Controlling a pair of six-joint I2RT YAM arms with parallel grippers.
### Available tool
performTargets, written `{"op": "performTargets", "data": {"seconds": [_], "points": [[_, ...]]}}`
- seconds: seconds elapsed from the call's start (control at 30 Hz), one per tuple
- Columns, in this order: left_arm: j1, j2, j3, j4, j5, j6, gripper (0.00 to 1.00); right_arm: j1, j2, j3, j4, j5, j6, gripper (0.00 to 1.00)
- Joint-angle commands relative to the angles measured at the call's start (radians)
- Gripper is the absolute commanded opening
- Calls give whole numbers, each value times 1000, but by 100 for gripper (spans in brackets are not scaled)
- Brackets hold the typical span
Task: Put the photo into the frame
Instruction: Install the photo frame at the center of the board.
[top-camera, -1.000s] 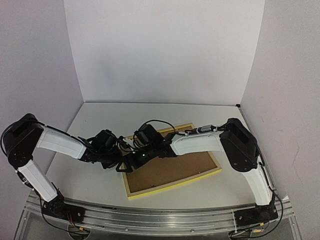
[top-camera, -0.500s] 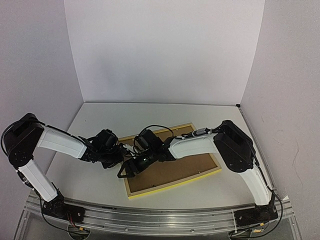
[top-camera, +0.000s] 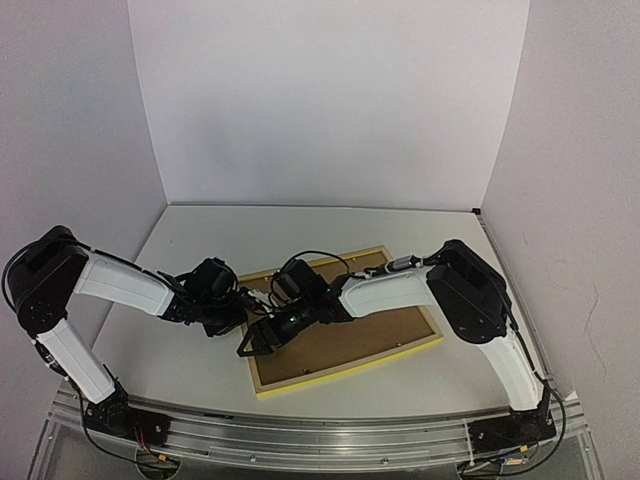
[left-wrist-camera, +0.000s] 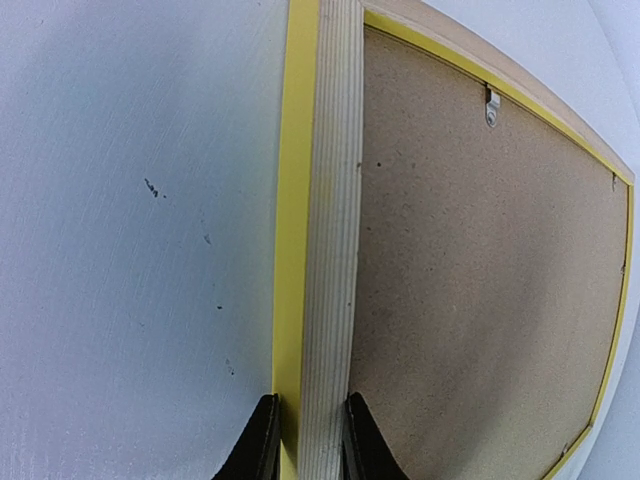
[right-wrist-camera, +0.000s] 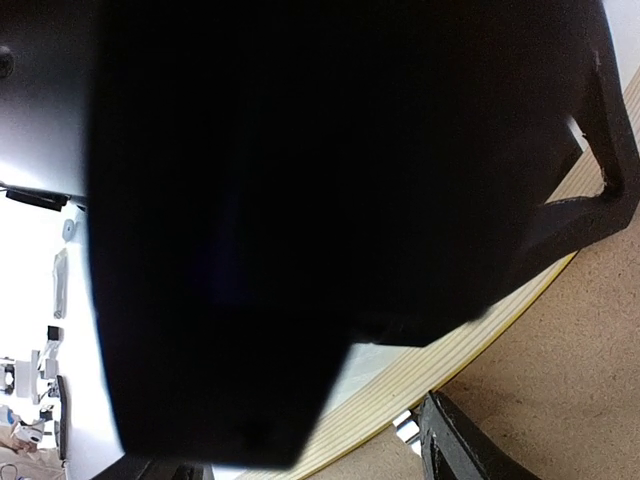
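We see the large rectangular frame with thin yellow wooden edges (top-camera: 340, 368) lying face down on the white tabletop (top-camera: 200, 240), its brown fibreboard backing (top-camera: 370, 325) upward. The left gripper (left-wrist-camera: 310, 440) is clamped on the frame's left edge, one finger on each side. The right gripper (top-camera: 262, 338) hangs just beside it, over the backing's near corner. We cannot tell whether it is apart or together.

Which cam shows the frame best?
Top external: nearly the whole frame shows, lying back-up, its left end partly hidden. Left wrist shows one side rail close up and much of the backing. Right wrist is mostly blocked by something dark, leaving a sliver of the frame's edge.
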Motion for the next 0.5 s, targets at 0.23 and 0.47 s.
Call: {"op": "performTargets", "data": {"seconds": [0.23, 0.47], "points": [[1, 100, -40, -136, 31, -31, 0, 14, 11, 75, -78, 68, 5, 71], [4, 108, -17, -152, 25, -11, 0, -34, -165, 103, -79, 391, 26, 76]]}}
